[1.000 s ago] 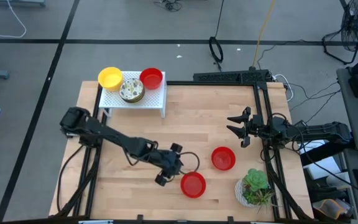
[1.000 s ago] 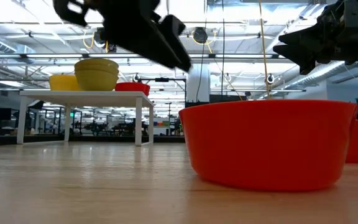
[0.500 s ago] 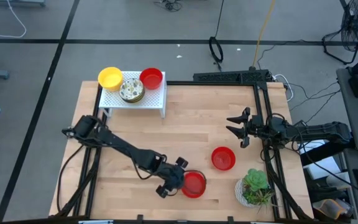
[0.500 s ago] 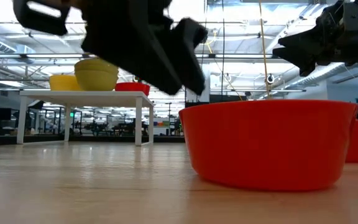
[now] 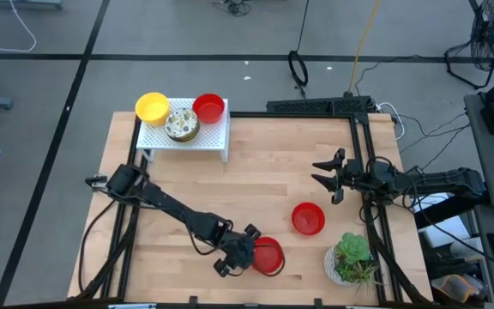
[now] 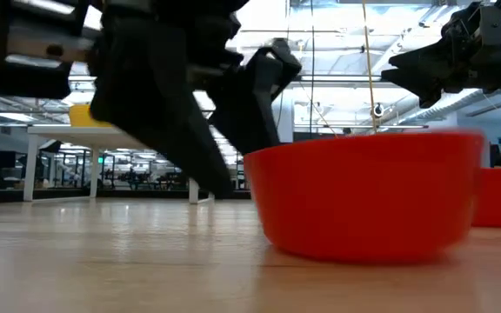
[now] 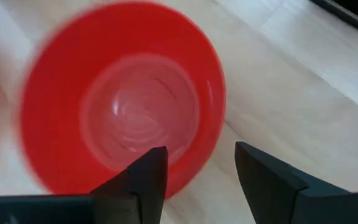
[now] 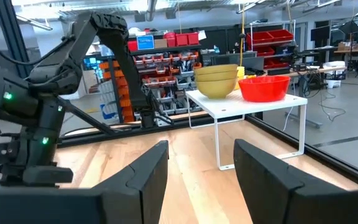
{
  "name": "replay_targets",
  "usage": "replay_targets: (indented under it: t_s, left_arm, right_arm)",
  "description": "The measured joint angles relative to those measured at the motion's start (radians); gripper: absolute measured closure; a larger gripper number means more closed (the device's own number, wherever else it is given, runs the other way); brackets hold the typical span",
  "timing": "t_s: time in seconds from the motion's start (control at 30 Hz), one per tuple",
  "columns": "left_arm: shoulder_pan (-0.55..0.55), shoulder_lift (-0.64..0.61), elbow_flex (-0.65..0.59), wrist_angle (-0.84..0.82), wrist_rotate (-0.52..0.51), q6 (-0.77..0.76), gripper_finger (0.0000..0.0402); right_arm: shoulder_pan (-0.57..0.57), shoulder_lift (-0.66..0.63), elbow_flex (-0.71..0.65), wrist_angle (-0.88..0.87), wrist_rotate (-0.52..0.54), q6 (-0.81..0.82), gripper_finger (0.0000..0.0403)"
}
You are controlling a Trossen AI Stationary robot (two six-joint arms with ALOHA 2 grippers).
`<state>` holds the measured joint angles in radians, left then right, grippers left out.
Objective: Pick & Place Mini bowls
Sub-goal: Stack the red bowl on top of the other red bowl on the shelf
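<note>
The left claw (image 5: 232, 255), fingers spread and gripping nothing, sits low at the near rim of a plain red round mini bowl (image 5: 267, 255) on the wooden bench (image 5: 256, 163); the wrist view shows the rim between its fingers. That bowl looks empty. A second red bowl (image 5: 308, 218) lies nearer the open, waiting right claw (image 5: 326, 174). The white rack (image 5: 189, 134) carries yellow (image 5: 152, 107), patterned (image 5: 181, 122) and red bowls (image 5: 208, 107).

On the small rack (image 5: 197, 137) at the far left of the table (image 5: 264, 163): three bowl stacks (image 5: 181, 120) in a row. Near edge, centre: one bowl (image 5: 268, 255), left gripper (image 5: 245, 250) at its left rim. Right of it, farther: another bowl (image 5: 308, 218). Near right corner: potted plant (image 5: 351, 257). Right gripper (image 5: 324, 174) at right.
</note>
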<state>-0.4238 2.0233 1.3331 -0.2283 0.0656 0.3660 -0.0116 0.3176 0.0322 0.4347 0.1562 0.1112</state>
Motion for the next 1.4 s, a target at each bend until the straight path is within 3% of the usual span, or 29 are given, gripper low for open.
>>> replay_targets:
  t_s: [0.23,0.57,0.77,1.0,1.4]
  left_arm:
    - [0.009,0.006,0.000,-0.013,-0.081,-0.002,0.0241]
    - [0.072,-0.003,0.000,-0.034,-0.199,-0.044,0.0391]
    - [0.122,-0.051,-0.001,-0.009,-0.222,-0.045,0.0389]
    - [0.228,-0.224,-0.001,-0.014,-0.329,-0.045,0.0385]
    - [0.578,-0.592,0.000,-0.211,-0.495,-0.085,0.0388]
  right_arm:
    - [0.000,0.000,0.000,0.001,0.000,0.000,0.0234]
    - [0.000,0.000,0.000,0.001,0.000,0.000,0.0234]
    - [0.000,0.000,0.000,0.001,0.000,0.000,0.0234]
    - [0.000,0.000,0.000,-0.001,0.000,0.000,0.0234]
    - [0.000,0.002,0.000,-0.005,0.000,0.000,0.0234]
